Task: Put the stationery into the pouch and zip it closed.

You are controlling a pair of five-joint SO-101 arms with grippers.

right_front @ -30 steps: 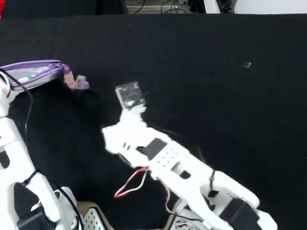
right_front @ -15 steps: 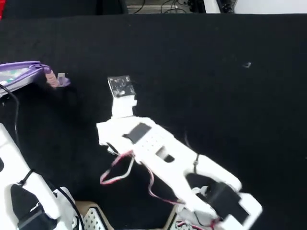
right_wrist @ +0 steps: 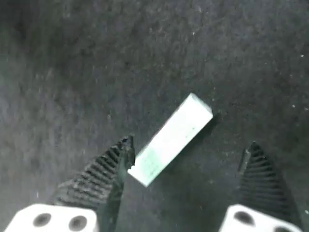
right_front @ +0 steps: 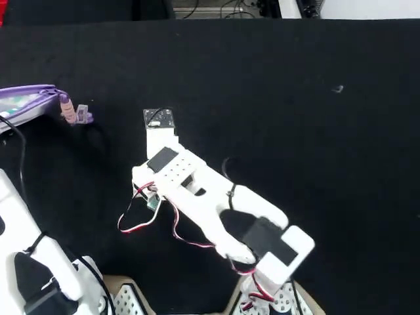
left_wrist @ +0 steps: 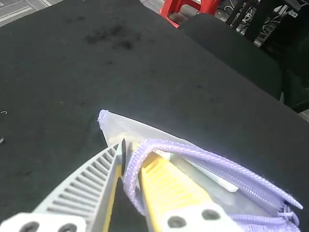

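A clear pouch (right_front: pixel 26 102) with a purple zip is held up over the table's far left, its zip pull (right_front: pixel 75 113) hanging off the end. My left gripper (left_wrist: pixel 133 152) is shut on the pouch's (left_wrist: pixel 145 133) purple zip edge, holding it a little open, and something white lies inside. A white and green eraser (right_wrist: pixel 171 140) lies flat on the black table. Over it hangs my right gripper (right_wrist: pixel 189 145), open, one finger at the eraser's near end and the other well to the side. In the high view the right arm (right_front: pixel 190 190) stretches toward the table's middle left.
The table is covered by a black cloth (right_front: pixel 295 98). A red stool (left_wrist: pixel 190 10) and a dark chair (left_wrist: pixel 231 48) stand beyond the table's edge past the pouch.
The right arm has lowered its gripper over the table. The pouch and its zip pull shifted left between the first two frames, then stayed put.
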